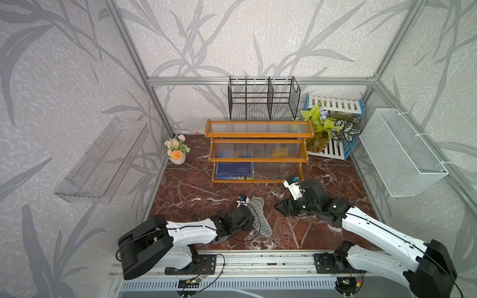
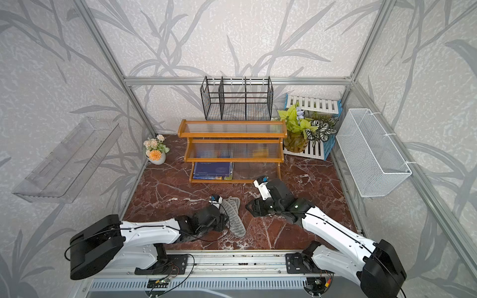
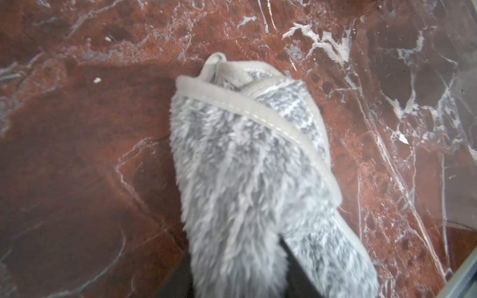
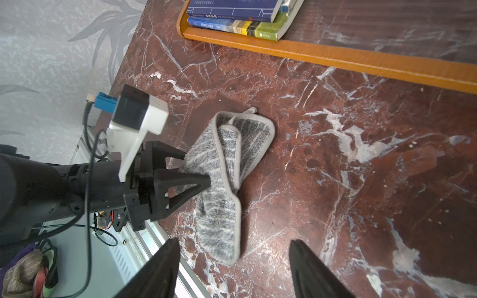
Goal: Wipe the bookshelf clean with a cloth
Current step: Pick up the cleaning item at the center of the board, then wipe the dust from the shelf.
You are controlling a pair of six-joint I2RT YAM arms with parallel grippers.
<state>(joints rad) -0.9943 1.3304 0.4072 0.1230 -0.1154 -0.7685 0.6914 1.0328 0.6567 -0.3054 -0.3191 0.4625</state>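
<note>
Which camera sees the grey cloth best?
The right wrist view: the whole cloth lies folded on the table, with the left gripper closing on it. The left wrist view is too close to show all of it. Both top views show it small, partly behind the left arm.

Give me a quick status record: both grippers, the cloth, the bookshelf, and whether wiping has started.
left gripper: part open, closing on the cloth
right gripper: open, holding nothing, close to the cloth
cloth: grey, folded over, lying on the marble tabletop, apart from the bookshelf
bookshelf: upright at the back, stack of books on its lowest tier
wiping: not yet begun
</note>
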